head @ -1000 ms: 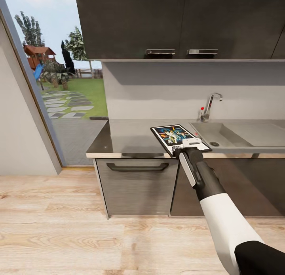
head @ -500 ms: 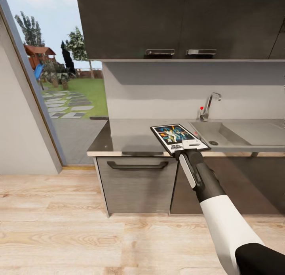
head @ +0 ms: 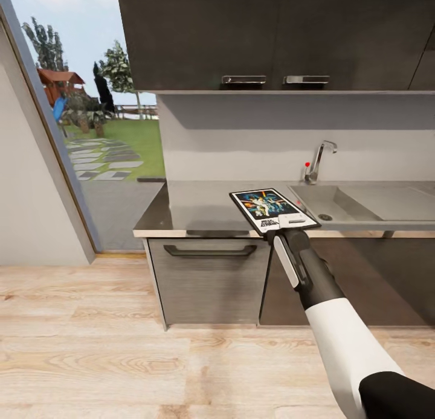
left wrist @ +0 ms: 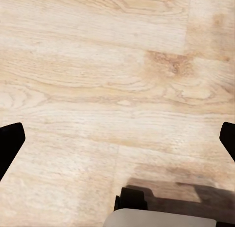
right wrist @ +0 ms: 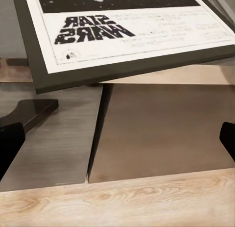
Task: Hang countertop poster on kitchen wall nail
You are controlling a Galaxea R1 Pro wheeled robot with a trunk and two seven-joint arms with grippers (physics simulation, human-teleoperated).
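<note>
Right gripper (head: 292, 220) sits at the near edge of the poster (head: 270, 208); can't tell whether it's clamped on the frame or just touching. Poster lies flat on the kitchen countertop (head: 199, 211), its near end overhanging the front lip, sink (head: 362, 204) at its 3 o'clock. That overhang gives the fingers room above and below. Left gripper (left wrist: 117, 138) spread wide, empty, facing the wooden floor (left wrist: 98, 65).
</note>
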